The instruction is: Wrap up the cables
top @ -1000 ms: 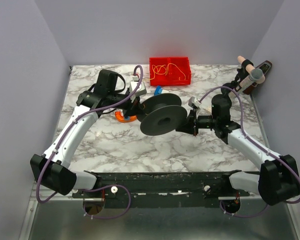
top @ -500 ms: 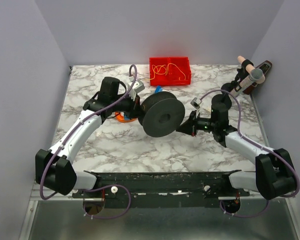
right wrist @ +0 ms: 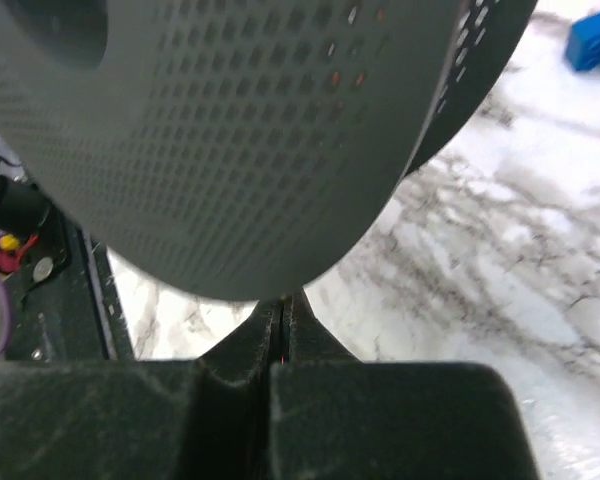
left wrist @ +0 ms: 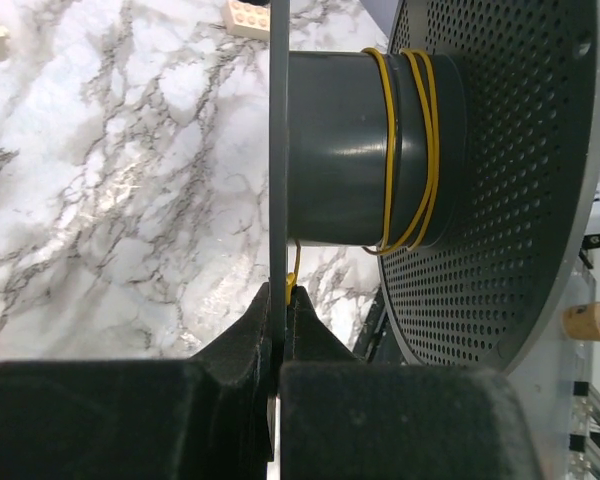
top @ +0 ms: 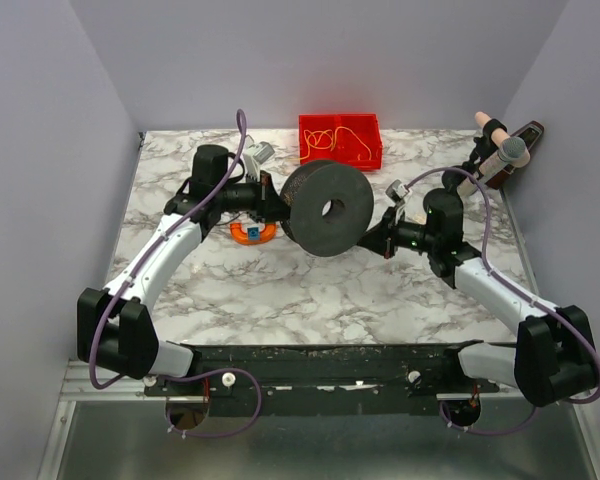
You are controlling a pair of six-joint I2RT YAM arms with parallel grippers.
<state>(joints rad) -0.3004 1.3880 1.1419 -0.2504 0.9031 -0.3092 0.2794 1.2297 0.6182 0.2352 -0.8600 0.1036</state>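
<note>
So the big dark grey perforated plastic spool is mid-frame in the top view, over the white marble table, pinched by the left claw only. The left claw is clamped on the thin edge of one flange, and the right claw is shut beside the other flange's rim. The thin yellow wire goes a few turns round the hub, upper right of the left wrist view. More loose yellow wires lie in the red plastic bin, top centre.

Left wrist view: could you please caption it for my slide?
Left end effector pinches a flange of the grey spool, yellow cable looped round its hub.
</note>
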